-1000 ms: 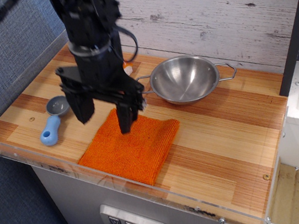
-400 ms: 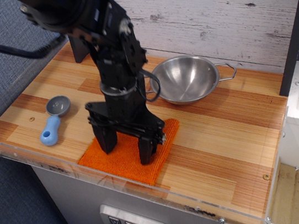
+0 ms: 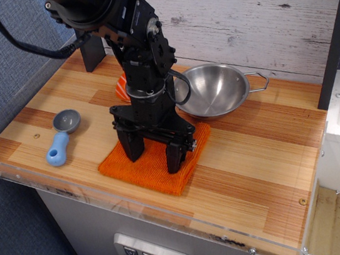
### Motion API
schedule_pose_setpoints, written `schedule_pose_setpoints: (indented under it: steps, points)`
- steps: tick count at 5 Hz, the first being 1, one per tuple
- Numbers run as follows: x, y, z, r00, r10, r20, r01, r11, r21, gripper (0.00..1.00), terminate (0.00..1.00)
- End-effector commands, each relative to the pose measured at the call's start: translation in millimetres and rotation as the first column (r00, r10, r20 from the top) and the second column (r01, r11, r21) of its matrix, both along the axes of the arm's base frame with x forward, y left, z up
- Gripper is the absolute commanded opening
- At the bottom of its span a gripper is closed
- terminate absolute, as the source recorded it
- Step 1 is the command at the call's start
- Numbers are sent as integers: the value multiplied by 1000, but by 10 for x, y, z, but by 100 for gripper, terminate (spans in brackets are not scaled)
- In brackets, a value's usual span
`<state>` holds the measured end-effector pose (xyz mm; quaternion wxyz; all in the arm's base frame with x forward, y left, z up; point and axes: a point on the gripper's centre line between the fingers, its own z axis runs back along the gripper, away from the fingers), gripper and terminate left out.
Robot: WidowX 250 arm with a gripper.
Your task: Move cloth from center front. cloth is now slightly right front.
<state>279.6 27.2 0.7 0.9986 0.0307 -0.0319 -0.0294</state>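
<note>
Wooden countertop [image 3: 257,159] with a clear plastic lip along the front edge. Nearest that edge, about center and a touch right, lies the orange cloth [image 3: 153,168], flat but a bit bunched. The black gripper [image 3: 155,156] is planted on it, jaws spread wide with both fingertips pressing into the fabric, not pinching anything. Left sits a blue scoop [image 3: 61,139]. Behind, a steel bowl [image 3: 212,90] by the plank wall [image 3: 254,8].

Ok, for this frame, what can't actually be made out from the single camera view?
- Whether the gripper pinches the cloth or only presses it: fingertips hide the contact.
- Cloth's middle: covered by the gripper.
- The orange-and-white item behind the arm: mostly hidden.
- Steel bowl: its left handle is behind the arm.
</note>
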Motion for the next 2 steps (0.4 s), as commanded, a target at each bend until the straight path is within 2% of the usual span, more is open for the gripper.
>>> schedule_pose_setpoints:
  steps: [1, 2]
  points:
    - [-179, -51, -526, 999, 31, 8, -32, 997, 76, 100, 0]
    - [-401, -452, -141, 992, -79, 94, 71, 994, 82, 100, 0]
